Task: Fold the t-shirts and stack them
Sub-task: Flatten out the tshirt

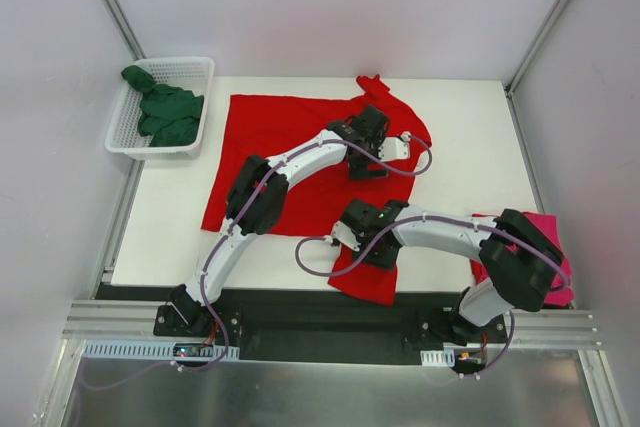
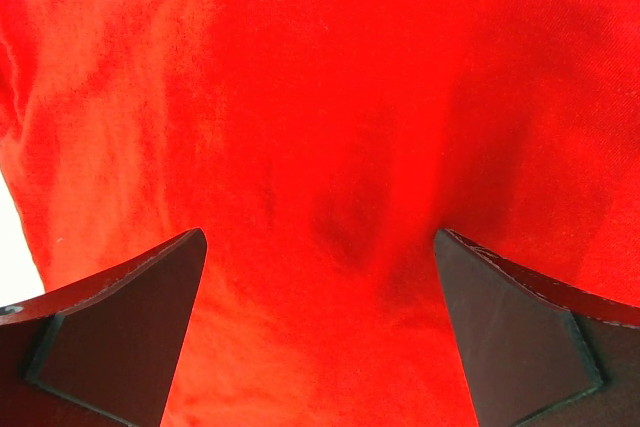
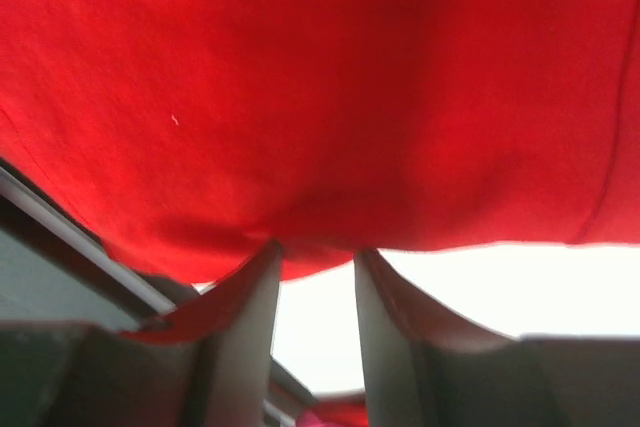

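Table, basket far-left; over red tee, left fingers wide, right fingers narrowly apart

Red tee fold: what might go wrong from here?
1. Right fingers sit only at the red t-shirt's hem; a shallow pinch may slip.
2. Left fingers are open over the cloth, so a one-sided pull might bunch it.
3. Right arm overhangs the pink t-shirt; moving might drag it.
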Motion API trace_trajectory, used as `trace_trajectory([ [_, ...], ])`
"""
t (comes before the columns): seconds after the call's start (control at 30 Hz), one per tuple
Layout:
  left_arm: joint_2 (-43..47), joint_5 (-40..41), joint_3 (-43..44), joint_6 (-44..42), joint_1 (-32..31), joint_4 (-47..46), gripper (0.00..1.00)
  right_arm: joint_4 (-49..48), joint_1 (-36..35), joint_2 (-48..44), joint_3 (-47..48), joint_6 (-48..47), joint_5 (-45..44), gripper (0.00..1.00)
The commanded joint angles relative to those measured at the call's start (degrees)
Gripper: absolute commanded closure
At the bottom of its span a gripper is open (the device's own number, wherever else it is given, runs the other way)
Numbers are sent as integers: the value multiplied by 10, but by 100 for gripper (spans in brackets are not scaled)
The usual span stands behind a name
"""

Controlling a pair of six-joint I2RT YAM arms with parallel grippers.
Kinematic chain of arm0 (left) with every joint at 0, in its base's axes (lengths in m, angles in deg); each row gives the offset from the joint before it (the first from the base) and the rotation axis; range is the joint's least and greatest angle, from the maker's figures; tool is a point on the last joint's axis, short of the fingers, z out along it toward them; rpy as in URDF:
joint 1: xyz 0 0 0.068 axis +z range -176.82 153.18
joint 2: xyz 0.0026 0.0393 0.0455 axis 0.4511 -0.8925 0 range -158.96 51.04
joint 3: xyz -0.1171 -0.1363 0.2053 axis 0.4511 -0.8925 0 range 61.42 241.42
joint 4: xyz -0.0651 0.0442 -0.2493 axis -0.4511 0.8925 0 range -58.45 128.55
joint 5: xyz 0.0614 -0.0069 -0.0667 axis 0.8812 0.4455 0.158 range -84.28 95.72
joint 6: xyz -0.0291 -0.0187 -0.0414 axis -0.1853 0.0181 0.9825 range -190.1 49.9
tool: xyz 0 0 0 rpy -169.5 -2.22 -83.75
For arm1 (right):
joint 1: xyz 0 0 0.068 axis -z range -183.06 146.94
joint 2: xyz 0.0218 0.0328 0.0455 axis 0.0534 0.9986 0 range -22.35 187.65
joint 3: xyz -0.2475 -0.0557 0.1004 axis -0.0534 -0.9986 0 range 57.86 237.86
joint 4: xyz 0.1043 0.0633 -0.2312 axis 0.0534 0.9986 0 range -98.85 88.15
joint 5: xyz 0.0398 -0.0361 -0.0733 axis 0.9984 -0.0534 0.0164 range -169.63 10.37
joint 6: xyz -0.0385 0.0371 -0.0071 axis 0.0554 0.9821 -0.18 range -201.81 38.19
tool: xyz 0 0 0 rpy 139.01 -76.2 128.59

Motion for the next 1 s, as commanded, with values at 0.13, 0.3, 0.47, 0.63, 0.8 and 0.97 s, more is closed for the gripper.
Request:
trace_trajectory([
  [0.13, 43, 6, 4, -11, 4, 2, 1, 0, -5, 9, -4, -7, 19, 66],
  [0.3, 42, 6, 3, -10, 4, 2, 1, 12, -5, 12, -1, -16, 27, 91],
  [0.47, 40, 6, 4, -11, 4, 2, 1, 31, -5, 14, 8, -20, 33, 99],
  [0.63, 40, 6, 4, -13, 4, 2, 1, 64, -5, 17, 28, -22, 37, 99],
  [0.8, 40, 7, 4, -13, 4, 2, 1, 106, -7, 27, 50, -20, 93, 99],
  [0.97, 41, 6, 5, -13, 4, 2, 1, 137, -13, 45, 66, -36, 145, 71],
])
